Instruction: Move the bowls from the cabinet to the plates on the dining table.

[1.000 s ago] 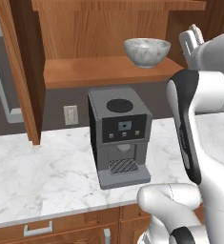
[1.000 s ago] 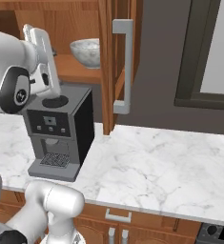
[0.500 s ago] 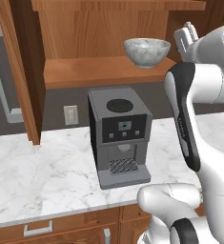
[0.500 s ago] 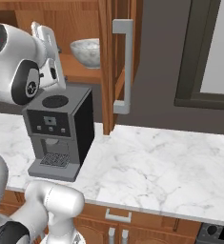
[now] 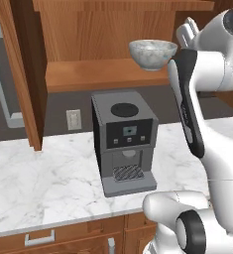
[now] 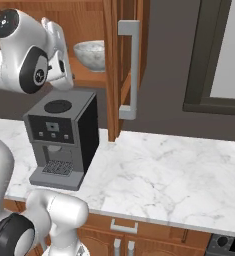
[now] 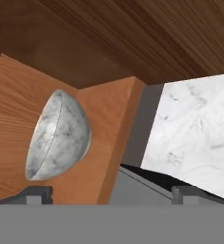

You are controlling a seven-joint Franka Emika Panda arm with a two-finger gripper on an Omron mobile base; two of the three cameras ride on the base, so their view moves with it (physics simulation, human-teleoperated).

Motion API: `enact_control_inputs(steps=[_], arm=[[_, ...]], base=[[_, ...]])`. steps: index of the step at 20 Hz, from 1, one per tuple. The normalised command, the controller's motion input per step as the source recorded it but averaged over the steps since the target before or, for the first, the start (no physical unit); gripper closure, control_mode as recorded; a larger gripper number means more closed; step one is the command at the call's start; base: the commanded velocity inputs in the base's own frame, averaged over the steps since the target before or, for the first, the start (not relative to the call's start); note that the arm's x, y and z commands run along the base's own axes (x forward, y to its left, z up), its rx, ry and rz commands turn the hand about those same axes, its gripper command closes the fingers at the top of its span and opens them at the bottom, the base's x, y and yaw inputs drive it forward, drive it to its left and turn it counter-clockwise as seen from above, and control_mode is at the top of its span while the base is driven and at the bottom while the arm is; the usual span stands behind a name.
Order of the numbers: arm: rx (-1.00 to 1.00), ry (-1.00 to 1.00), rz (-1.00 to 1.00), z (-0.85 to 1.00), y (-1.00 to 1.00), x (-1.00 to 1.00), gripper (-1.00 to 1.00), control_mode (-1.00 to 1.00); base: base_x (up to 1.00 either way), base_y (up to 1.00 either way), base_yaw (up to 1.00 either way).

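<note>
**Hand wide beside marbled bowl in cabinet**

Hand (image 7: 108,193) stands wide and holds nothing, raised at shelf height just right of the marbled bowl (image 5: 152,53). That 1 bowl sits upright on the cabinet (image 5: 88,30) shelf (image 5: 98,74), above the coffee machine (image 5: 124,139) on the marble desk (image 5: 33,183).

Cabinet (image 5: 103,39) top cut off at 12 o'clock edge in left base view; open door (image 5: 19,74) cropped at 11 o'clock. From left base I see gripper (image 5: 187,31) only partly, fingertips behind own arm. Marbled bowl (image 6: 91,54) in right base view has 3 o'clock side hidden by cabinet. Hand view: finger tips (image 7: 35,194) barely rise at 6 o'clock. Coffee machine (image 7: 147,188) cut by bottom band. Bowl's inside I cannot see.
</note>
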Motion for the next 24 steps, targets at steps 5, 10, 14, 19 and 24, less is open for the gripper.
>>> enact_control_inputs(steps=[5,10,14,19,24], arm=[[0.00,0.13,0.01,0.15,-0.09,0.16,-1.00,-1.00],[-0.01,0.17,0.03,0.06,-0.10,0.18,-1.00,-1.00],[0.00,0.13,0.07,0.02,-0.04,0.20,-1.00,-1.00],[0.00,0.04,0.07,-0.08,-0.08,0.09,-1.00,-1.00],[0.00,0.00,0.05,-0.23,-0.09,0.00,-1.00,-1.00]], base=[[0.00,0.00,0.00],[0.00,0.00,0.00],[0.00,0.00,0.00],[0.00,0.00,0.00],[0.00,0.00,0.00]])
